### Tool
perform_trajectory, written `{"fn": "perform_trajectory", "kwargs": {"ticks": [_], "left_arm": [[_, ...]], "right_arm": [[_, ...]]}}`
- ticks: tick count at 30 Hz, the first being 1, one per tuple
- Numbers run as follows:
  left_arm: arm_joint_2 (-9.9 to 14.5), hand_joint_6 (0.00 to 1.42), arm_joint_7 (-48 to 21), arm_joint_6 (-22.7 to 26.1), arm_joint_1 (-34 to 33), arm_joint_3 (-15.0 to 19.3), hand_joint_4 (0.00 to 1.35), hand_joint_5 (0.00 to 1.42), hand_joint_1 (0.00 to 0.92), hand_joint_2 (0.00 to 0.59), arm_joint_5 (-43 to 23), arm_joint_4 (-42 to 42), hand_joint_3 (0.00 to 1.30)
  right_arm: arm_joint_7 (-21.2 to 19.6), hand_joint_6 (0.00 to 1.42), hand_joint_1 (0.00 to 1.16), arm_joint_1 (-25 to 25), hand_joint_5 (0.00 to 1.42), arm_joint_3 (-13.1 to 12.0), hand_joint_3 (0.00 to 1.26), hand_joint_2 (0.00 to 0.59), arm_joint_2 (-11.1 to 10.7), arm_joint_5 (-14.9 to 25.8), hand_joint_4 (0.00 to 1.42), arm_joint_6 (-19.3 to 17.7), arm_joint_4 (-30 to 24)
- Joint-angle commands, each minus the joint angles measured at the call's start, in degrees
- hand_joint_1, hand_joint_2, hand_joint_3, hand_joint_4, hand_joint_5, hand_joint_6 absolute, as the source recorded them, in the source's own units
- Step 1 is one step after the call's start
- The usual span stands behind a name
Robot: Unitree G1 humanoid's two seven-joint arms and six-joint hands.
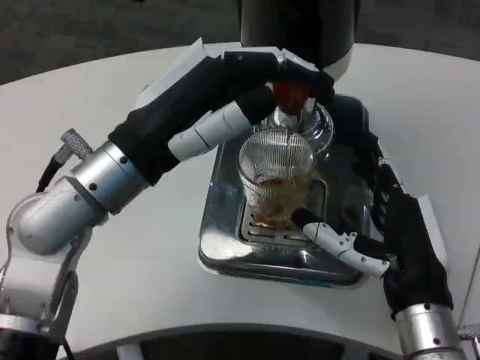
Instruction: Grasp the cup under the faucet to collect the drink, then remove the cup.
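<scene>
A clear ribbed glass cup (275, 176) stands upright on the grate of a shiny metal drip tray (225, 244), directly under the faucet (291, 112) with its red tap handle (289, 94). A little brown drink lies in the cup's bottom. My left hand (281, 71) reaches over from the left and rests its fingers on the red handle. My right hand (352, 217) is open beside the cup's right side, with one white finger (330, 236) across the cup's base in front. The cup's far wall is visible in front of the faucet.
The black dispenser body (296, 26) rises at the back behind the faucet. The round white table (142, 262) spreads around the tray, its front edge close below. A white shell piece is part of my right hand at the right.
</scene>
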Motion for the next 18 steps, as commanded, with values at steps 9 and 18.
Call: {"fn": "perform_trajectory", "kwargs": {"ticks": [9,18], "left_arm": [[1.4,0.18,-0.1,-1.3,2.2,-0.7,0.36,0.36,0.000,0.056,2.6,2.0,0.55],[1.4,0.18,0.3,-1.4,2.1,-0.9,0.37,0.37,0.000,0.056,2.7,2.1,0.56]], "right_arm": [[-2.0,0.19,0.90,-2.9,0.09,1.3,0.06,0.156,1.5,-0.8,0.07,-2.8,4.7],[-2.7,0.18,0.90,-5.0,0.09,2.1,0.05,0.156,1.6,-1.3,0.07,-3.7,7.1]]}}
